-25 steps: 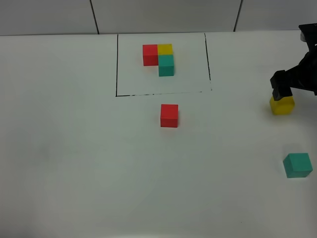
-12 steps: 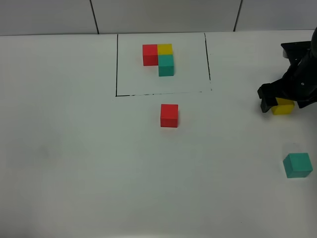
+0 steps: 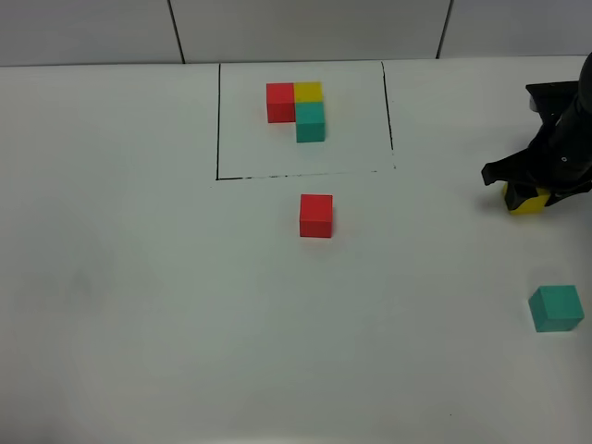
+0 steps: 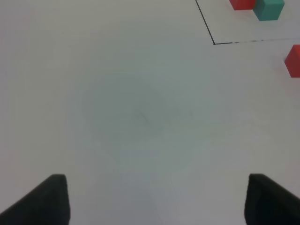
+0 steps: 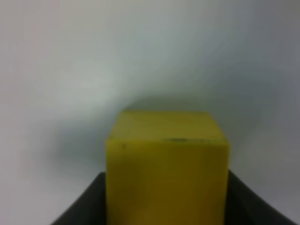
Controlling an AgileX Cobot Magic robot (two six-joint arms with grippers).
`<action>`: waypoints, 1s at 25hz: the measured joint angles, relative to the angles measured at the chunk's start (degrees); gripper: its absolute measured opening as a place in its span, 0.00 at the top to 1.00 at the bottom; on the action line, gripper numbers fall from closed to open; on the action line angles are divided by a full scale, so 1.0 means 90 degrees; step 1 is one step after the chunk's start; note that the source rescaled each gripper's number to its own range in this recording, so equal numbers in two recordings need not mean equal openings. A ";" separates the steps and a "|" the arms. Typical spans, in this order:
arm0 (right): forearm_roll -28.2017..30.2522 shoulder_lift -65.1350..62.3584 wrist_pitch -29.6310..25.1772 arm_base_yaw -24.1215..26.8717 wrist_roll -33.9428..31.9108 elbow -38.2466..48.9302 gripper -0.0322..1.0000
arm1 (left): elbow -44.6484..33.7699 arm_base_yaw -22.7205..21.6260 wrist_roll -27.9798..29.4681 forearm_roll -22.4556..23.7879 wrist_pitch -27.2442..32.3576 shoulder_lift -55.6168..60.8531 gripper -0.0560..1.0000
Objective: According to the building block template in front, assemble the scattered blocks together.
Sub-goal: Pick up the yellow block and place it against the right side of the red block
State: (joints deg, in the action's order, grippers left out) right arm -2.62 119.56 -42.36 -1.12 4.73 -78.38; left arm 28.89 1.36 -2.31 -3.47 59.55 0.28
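Observation:
The building block template, a joined red, yellow and teal L, sits inside a thin black drawn rectangle at the back. The loose red cube lies just in front of that frame. The loose teal cube lies at the right edge. My right gripper is low over the loose yellow cube at the far right. In the right wrist view its fingers press both sides of the yellow cube. My left gripper is open and empty over bare table.
The white table stretches wide to the left and front. The left wrist view shows the frame's corner line, part of the template and the red cube's edge. A grey wall stands behind.
My right gripper has come down over the yellow cube and its fingers have drawn in around it. The cube has shifted slightly. The red and teal cubes have not moved.

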 joint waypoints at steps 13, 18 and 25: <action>0.0154 -0.0600 -0.1477 -0.0940 0.3033 -0.0012 0.96 | 0.0000 0.0000 0.0000 0.0000 0.0000 0.0000 0.04; 0.0400 -0.0610 -0.1361 -0.1786 0.3927 -0.0012 0.96 | 0.0000 0.0000 0.0000 0.0000 0.0000 0.0000 0.04; 0.1023 -0.0545 -0.0672 -0.2735 0.4801 -0.0056 0.96 | 0.0000 0.0000 0.0000 0.0000 0.0000 0.0000 0.04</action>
State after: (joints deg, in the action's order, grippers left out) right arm 6.58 114.65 -48.41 -25.73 47.94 -78.89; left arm 28.89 1.36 -2.31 -3.47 59.55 0.28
